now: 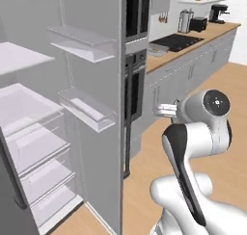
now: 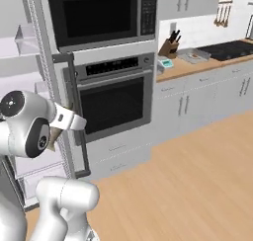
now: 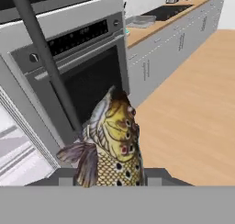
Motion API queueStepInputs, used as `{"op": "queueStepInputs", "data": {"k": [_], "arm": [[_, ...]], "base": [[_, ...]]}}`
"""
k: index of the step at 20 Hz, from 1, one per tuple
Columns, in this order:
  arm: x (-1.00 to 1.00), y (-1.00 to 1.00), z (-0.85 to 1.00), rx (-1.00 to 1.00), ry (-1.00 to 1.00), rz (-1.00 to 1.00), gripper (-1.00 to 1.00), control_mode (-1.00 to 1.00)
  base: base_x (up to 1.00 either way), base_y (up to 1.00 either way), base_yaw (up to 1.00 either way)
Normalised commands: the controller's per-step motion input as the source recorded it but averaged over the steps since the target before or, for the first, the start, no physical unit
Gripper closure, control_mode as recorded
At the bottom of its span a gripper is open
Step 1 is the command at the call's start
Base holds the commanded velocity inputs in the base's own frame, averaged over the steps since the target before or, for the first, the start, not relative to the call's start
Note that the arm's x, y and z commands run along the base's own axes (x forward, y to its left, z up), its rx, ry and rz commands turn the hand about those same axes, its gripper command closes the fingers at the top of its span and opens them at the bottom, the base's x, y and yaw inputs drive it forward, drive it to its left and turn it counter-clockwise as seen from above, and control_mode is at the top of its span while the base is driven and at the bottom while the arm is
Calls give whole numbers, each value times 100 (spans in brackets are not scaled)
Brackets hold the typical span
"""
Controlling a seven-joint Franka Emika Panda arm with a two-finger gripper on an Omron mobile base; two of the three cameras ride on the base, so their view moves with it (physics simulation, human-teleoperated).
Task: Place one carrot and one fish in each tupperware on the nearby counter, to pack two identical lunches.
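Pincer (image 3: 110, 182) pinching a spotted yellow-brown fish (image 3: 112, 140), head up before the oven (image 3: 87, 62), grey tupperware (image 3: 140, 21) far off on the tan surface (image 3: 183, 12)

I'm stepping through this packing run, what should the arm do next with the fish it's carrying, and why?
Probably carry it right, toward the counter. In the hand view the gripper is shut on the fish, and the arm hangs before the oven beside the open fridge. A grey tupperware sits on that counter, well off from the hand.
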Motion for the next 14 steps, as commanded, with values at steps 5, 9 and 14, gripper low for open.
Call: {"op": "queueStepInputs", "data": {"k": [5, 9, 14], "arm": [[0, 0, 0, 0, 0, 0, 100, 100], [0, 0, 0, 0, 0, 0, 100, 100], [0, 0, 0, 0, 0, 0, 100, 100]], "base": [[39, -92, -36], [100, -75, -4], [100, -64, 0]]}}
